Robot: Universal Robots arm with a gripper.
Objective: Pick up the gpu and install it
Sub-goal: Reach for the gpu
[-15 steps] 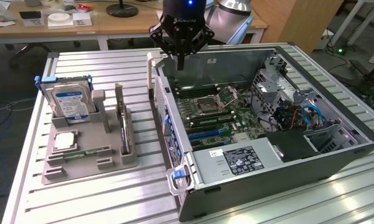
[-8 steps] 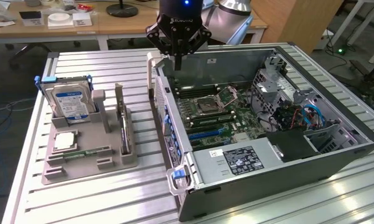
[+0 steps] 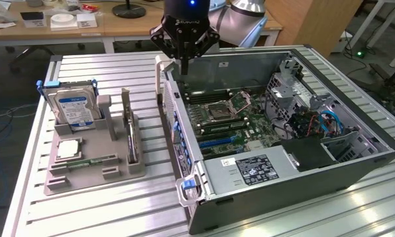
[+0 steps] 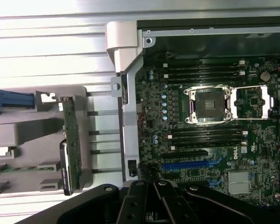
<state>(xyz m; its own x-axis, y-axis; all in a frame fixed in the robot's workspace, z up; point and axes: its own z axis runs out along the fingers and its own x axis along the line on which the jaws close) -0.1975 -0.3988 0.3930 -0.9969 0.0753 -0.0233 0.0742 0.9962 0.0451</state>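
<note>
On a slatted metal table (image 3: 105,212), the gpu (image 3: 128,129) stands on edge in a gray holder (image 3: 95,145). It is well apart from the pincer (image 3: 183,63), which hangs closed and empty over the open case (image 3: 303,187).

gpu (image 3: 128,126): upright in gray holder (image 3: 92,170); top edge free, open air above.
hard drive (image 3: 74,109): on ext. view's left of gpu; gray post (image 3: 104,104) btw them.
case wall (image 3: 170,106): upright barrier btw holder & motherboard (image 3: 250,118).
blue slot (image 3: 217,140): open from above; power supply (image 3: 250,170) near it.
gripper (image 3: 183,68): over case wall, free air round it.
</note>
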